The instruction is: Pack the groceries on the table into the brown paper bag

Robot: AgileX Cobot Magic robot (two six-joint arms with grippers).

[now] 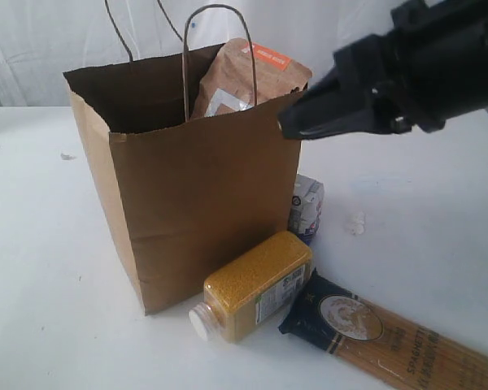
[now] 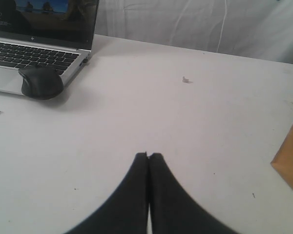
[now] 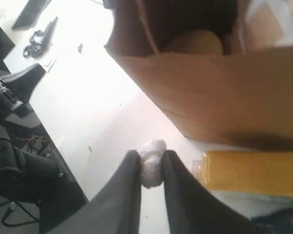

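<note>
Brown paper bag [image 1: 195, 203] stands upright on the table [image 1: 49, 284], mouth open, so items can go in from above. Brown pouch with orange label [image 1: 244, 77] leans inside, its top above the rim. Deeper in is what is probably an olive-yellow lid [image 3: 195, 43].

Not yet packed:
- Yellow-grain bottle [image 1: 256, 284] lies on its side at the bag's foot.
- Long spaghetti pack [image 1: 390, 341] lies just beside the bottle.
- Small white-blue carton [image 1: 307, 207] stands by the bag's side.

Right gripper [image 1: 289, 126] hovers near the rim, jaws narrow. A white lump shows in the gap; cannot tell whether it is held. Left gripper [image 2: 147, 156] is pinched together and empty, over bare table, likely parked to leave room.
</note>
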